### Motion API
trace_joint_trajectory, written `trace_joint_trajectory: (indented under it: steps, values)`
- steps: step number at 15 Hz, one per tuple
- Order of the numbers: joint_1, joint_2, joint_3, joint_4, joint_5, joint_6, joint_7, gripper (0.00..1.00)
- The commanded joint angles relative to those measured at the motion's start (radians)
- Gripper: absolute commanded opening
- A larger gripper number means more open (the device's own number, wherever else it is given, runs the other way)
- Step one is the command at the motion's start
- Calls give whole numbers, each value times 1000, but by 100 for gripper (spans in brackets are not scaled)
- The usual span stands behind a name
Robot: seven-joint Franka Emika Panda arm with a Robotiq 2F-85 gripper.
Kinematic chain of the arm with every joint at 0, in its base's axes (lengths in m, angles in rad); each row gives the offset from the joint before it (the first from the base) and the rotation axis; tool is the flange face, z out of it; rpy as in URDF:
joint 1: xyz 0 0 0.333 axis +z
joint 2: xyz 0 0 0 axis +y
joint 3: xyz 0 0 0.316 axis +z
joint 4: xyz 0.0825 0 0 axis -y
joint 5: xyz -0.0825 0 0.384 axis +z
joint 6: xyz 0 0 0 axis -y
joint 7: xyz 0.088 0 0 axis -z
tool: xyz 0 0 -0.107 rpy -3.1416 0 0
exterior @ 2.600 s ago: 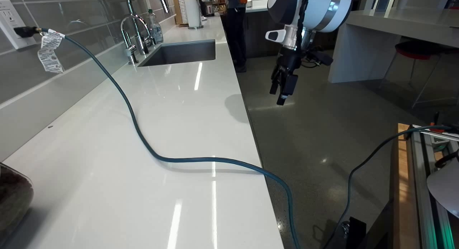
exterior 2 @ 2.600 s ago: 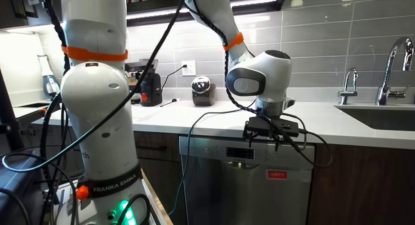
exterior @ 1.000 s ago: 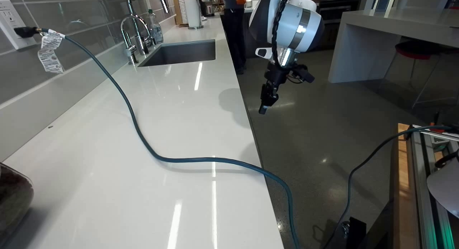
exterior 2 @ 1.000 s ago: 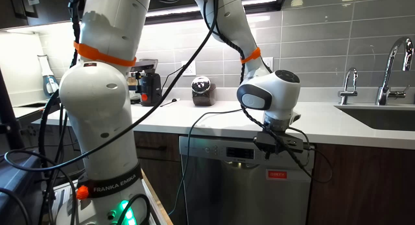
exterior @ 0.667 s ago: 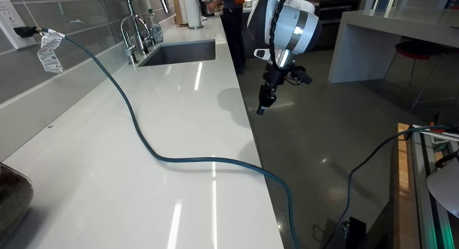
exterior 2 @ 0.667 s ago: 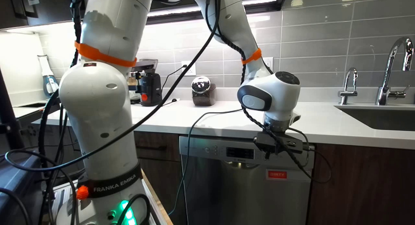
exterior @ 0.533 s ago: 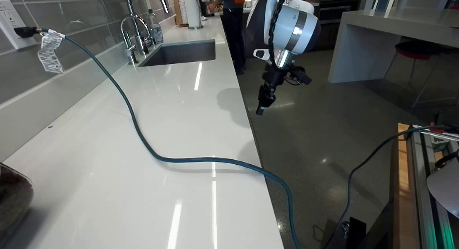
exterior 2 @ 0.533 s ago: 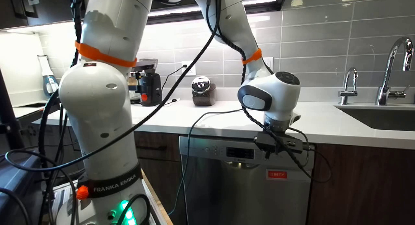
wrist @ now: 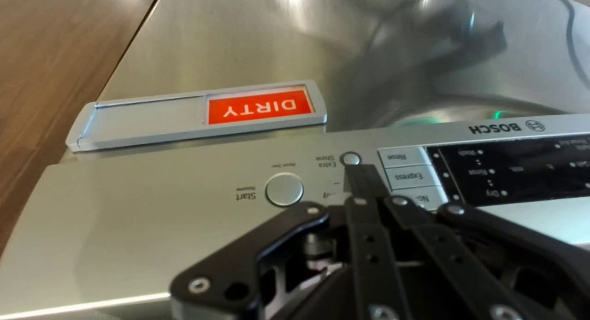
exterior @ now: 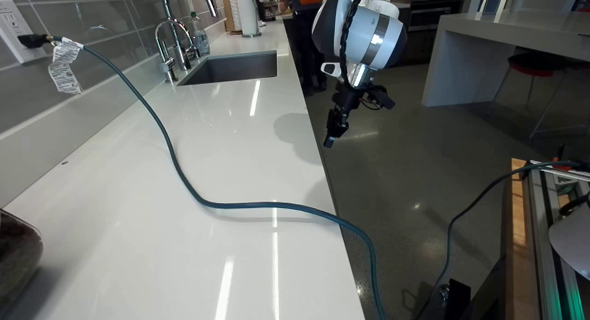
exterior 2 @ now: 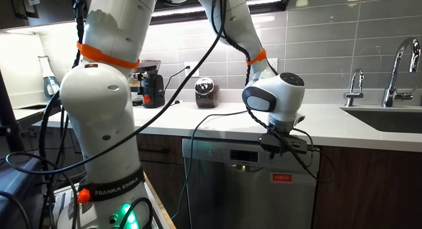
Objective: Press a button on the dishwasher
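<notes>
The steel dishwasher [exterior 2: 250, 192] sits under the counter, its control strip along the top. In the wrist view, upside down, its panel carries a round Start button [wrist: 284, 189], a smaller Extra Shine button [wrist: 351, 158] and rectangular Rinse, Express and partly covered buttons [wrist: 412, 175]. My gripper [wrist: 361, 168] is shut with nothing between its fingers. Its tips overlap the edge of the Extra Shine button in that picture; whether they touch the panel I cannot tell. An exterior view has the gripper [exterior: 329, 142] pointing down and tilted towards the counter front.
The white counter [exterior: 221, 163] overhangs the panel, with a sink [exterior: 235, 67] set in it. A blue-green cable [exterior 2: 190, 156] hangs down across the dishwasher's front. A DIRTY sign [wrist: 260, 108] sticks out on the door. A person [exterior: 306, 38] stands beyond the arm.
Earlier the fingers stood apart; now they are together. The arm has come down and moved towards the dishwasher panel, with only a slight shift in the last half second. The person has shifted.
</notes>
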Motion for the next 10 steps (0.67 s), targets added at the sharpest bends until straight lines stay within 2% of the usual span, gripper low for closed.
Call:
trace_joint_trajectory:
  steps: [1,10]
  values:
    - [-13,25,19,21,39,4,-38,0]
    - [-22,38,33,36,66,3,-44,0]
